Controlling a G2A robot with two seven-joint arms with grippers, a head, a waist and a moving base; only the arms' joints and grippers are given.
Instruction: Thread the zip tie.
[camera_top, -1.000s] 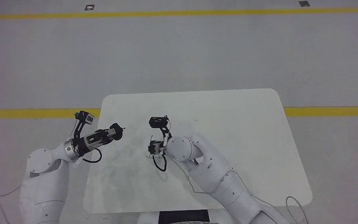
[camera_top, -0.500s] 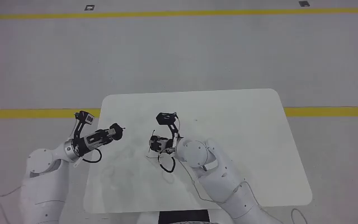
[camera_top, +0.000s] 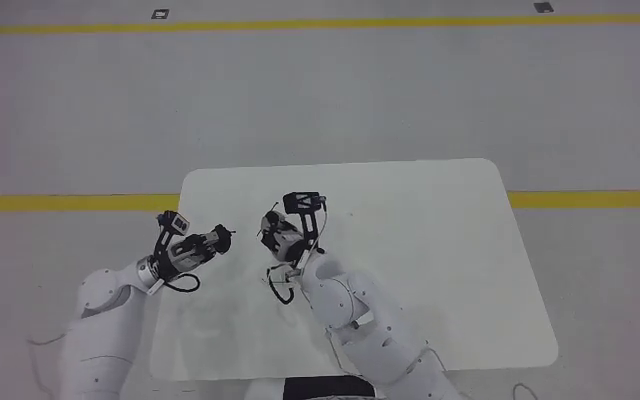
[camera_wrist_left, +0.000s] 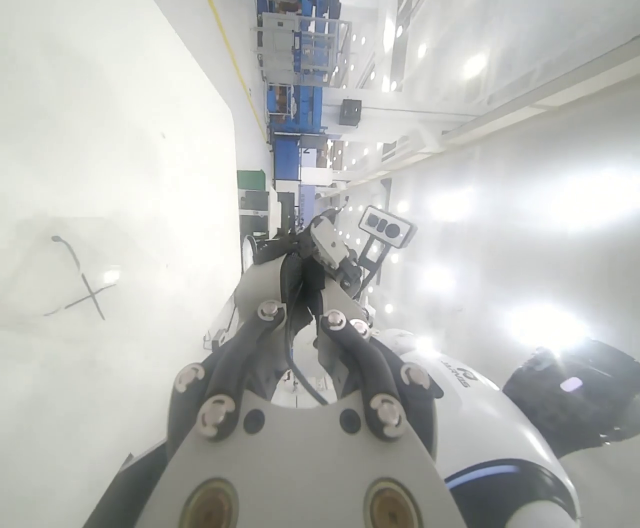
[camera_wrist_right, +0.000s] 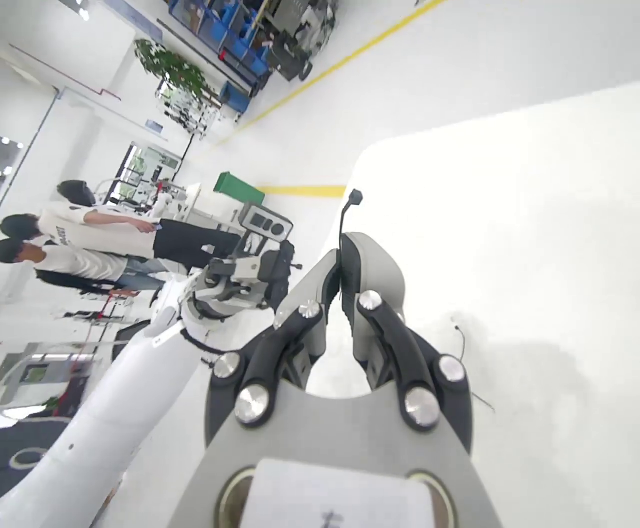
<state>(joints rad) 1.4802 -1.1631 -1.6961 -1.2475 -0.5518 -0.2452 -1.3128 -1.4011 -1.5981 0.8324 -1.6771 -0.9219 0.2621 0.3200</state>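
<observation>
Your right tool (camera_wrist_right: 345, 245) has its two grey fingers pressed together on the thin black plastic zip tie (camera_wrist_right: 355, 197). The tie's square head pokes out just past that tool's fingertips, and a short run of strap leads from the head back down between the black pads. The rest of the strap is hidden inside the grip, so you cannot tell where the tail goes.

In the top view, that tool hangs above the white rounded desk (camera_top: 420, 250) and points toward your left tool (camera_wrist_left: 299, 265). The tie's head is therefore on the side facing the left tool.

The left tool's fingers look closed as well. A thin black strand (camera_wrist_left: 300, 370) is nipped between its pads and curves back through the gap toward the wrist. You cannot tell from here whether that strand belongs to the same tie.

The two tools sit near each other, tip facing tip, with a clear gap between them and no contact. From the left wrist, the right tool shows just beyond the left tool's fingertips.

Down on the desk, off to one side of the left tool, two loose black strands (camera_wrist_left: 85, 287) lie crossed over each other, well apart from both tools.
</observation>
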